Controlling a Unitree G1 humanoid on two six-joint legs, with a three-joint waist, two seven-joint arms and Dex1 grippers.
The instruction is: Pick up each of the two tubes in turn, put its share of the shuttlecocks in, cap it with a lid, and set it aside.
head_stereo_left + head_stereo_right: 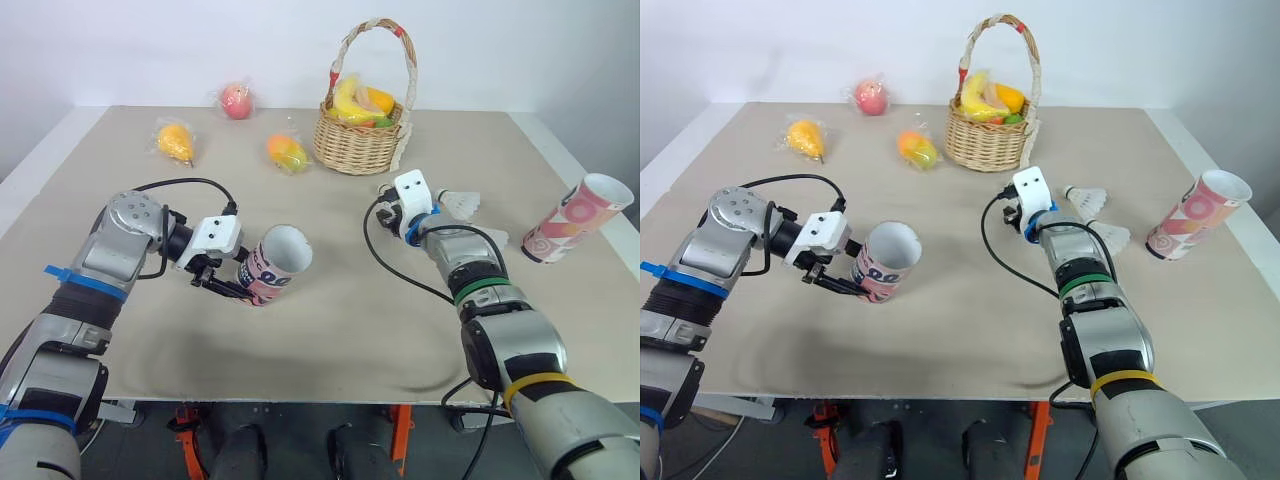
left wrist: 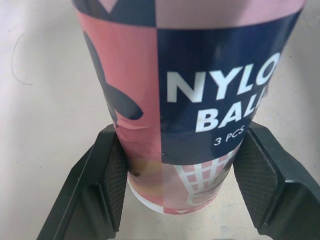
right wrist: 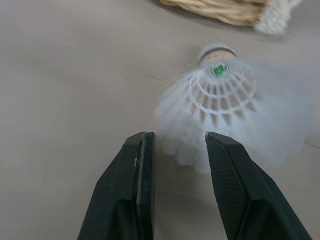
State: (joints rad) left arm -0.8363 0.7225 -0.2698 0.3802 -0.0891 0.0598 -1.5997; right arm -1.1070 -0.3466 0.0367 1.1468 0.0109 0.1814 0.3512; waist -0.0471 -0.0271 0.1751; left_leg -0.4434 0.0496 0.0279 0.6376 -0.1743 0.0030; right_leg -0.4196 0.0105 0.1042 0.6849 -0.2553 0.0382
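Lab: plain table point(image 1: 330, 340), white wall point(image 1: 150, 50)

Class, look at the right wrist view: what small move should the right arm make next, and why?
Likely ease the right gripper forward and a little right: its jaws stand open just short of the skirt of the shuttlecock, ungripped, while the left gripper holds the tube ready.

A beige table point(image 1: 330, 330) stands before a plain white wall point(image 1: 150, 50).

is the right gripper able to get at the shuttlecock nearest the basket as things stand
Probably yes: the right gripper is open and pointed at the shuttlecock, whose skirt lies just past its fingertips on bare table. The basket sits behind, not between.
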